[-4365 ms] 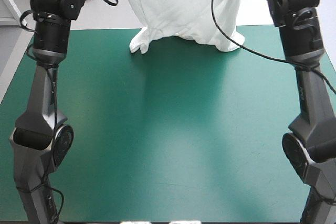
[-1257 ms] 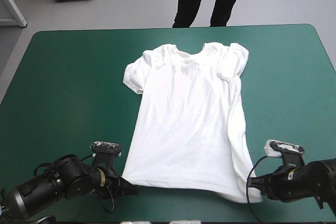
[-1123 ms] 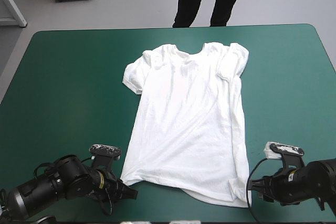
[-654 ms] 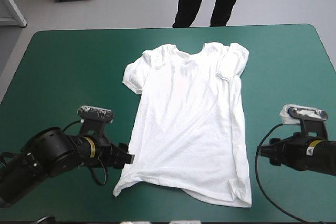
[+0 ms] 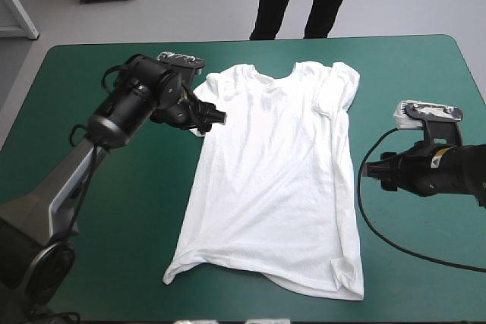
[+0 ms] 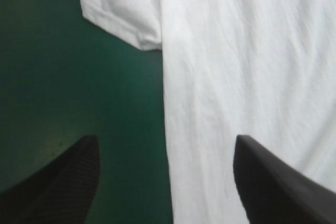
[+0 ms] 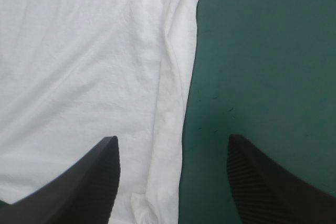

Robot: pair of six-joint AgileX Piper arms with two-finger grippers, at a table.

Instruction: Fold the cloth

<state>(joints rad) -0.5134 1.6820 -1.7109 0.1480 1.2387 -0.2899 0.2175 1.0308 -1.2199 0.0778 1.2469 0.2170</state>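
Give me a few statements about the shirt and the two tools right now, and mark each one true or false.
1. The T-shirt lies spread flat on the table. True.
2. The left tool is shut on the T-shirt. False: it stands open, near a sleeve.
3. The right tool is open, by the T-shirt's side edge. True.
4. The collar faces the table's near edge. False: the collar faces the far edge.

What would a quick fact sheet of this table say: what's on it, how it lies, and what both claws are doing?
Table: teal-green cover
Item: white T-shirt, spread flat, collar toward far edge
Hem: near corners rumpled
Left gripper: open, at the left sleeve
Right gripper: open, beside the right side edge
Folding: not yet begun
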